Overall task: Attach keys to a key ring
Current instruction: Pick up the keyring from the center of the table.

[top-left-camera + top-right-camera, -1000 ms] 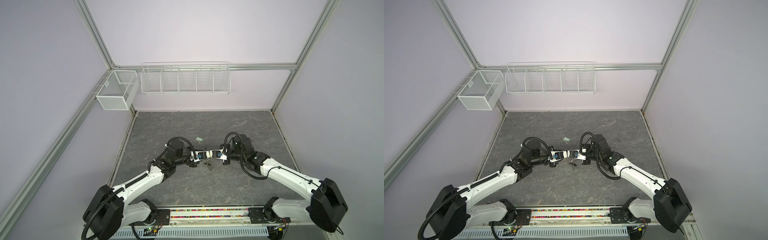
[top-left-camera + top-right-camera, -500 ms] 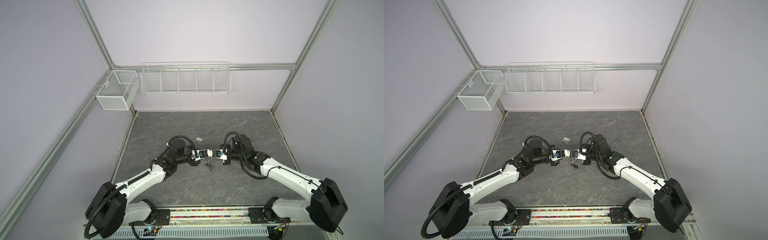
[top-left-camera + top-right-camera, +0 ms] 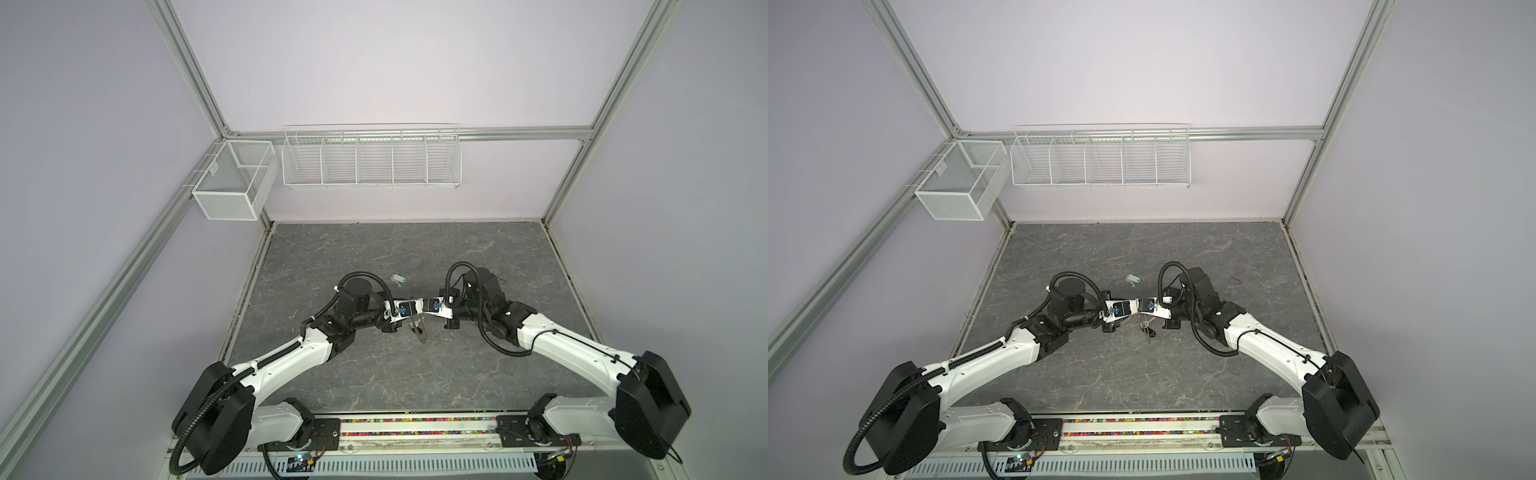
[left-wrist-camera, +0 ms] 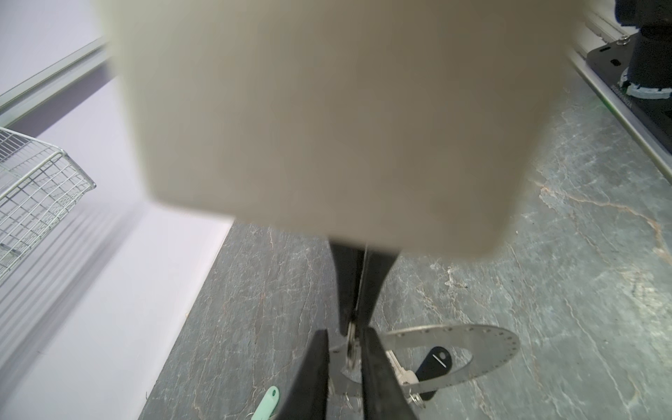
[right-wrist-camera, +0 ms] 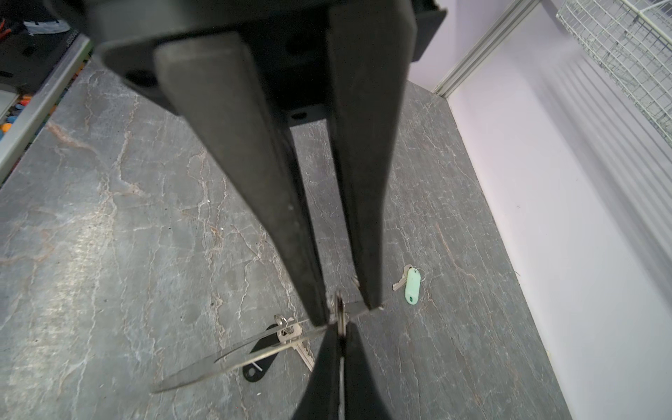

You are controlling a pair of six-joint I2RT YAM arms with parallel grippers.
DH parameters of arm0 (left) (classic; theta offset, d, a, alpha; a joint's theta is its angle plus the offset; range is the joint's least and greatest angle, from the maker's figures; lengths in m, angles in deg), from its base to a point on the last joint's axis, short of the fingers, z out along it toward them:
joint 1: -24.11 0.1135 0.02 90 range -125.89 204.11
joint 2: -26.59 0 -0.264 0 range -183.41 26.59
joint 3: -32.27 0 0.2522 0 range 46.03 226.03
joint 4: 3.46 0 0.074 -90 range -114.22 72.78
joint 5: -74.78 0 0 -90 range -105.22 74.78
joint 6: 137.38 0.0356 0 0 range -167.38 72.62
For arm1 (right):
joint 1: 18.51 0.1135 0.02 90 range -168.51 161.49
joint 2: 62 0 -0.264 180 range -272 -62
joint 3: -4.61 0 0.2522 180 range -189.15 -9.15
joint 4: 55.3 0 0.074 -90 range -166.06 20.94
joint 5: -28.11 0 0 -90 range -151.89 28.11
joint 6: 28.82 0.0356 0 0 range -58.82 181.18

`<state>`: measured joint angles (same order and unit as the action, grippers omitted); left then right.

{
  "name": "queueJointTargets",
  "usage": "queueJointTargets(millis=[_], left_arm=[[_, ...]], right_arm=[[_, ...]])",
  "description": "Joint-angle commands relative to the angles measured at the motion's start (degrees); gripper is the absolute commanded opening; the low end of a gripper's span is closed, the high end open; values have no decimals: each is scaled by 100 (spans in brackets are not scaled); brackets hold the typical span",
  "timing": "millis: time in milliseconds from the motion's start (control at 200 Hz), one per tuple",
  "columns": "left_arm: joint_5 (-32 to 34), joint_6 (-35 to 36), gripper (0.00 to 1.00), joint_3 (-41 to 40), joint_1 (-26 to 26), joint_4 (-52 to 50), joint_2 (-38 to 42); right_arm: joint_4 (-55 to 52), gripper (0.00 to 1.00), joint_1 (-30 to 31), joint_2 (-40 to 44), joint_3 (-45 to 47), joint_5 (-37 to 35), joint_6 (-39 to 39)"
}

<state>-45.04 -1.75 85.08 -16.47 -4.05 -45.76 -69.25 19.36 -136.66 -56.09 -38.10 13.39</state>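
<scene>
The key ring (image 4: 469,336), a flat grey disc, hangs above the table between both grippers, also in the top views (image 3: 419,332) (image 3: 1145,328). My left gripper (image 4: 343,332) has one finger outside the rim and one in the hole, part open across the band. My right gripper (image 5: 340,327) is shut on a small wire loop (image 4: 351,343) at that rim, between the left fingers (image 5: 363,218). A silver key (image 4: 400,371) with a black tag (image 4: 434,360) lies loose on the table below the ring. The other of the keys, with a pale green tag (image 5: 412,287) (image 3: 398,279), lies loose on the table behind.
The dark marbled table (image 3: 374,374) stretches all round the grippers. A white wire basket rack (image 3: 370,158) hangs on the back wall and a mesh box (image 3: 232,187) on the left wall. The arms' base rail (image 3: 415,428) runs along the front edge.
The left arm has shifted slightly toward the right gripper and its jaws have narrowed a little on the ring. The right arm and the green-tagged key have not moved.
</scene>
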Motion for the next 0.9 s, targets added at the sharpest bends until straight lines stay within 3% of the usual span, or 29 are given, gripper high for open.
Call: queueJointTargets(millis=[0, 115, 250, 515, 895], left_arm=[[171, 167, 18, 182, -91, -214, -137], [311, -38, 19, 44, -86, 75, -102], [431, -496, 23, -439, -87, 1091, 12], [273, -586, 24, -589, -83, 1257, 90], [152, -542, 7, -484, -90, 1198, 28]], right_arm=[[268, 7, 52, 24, -203, 193, 159], [342, 7, -24, 88, -152, 363, 261], [364, 7, -102, 166, -32, 494, 279], [267, 7, -157, 210, -9, 774, 283], [89, 7, -158, 253, -52, 820, 205]])
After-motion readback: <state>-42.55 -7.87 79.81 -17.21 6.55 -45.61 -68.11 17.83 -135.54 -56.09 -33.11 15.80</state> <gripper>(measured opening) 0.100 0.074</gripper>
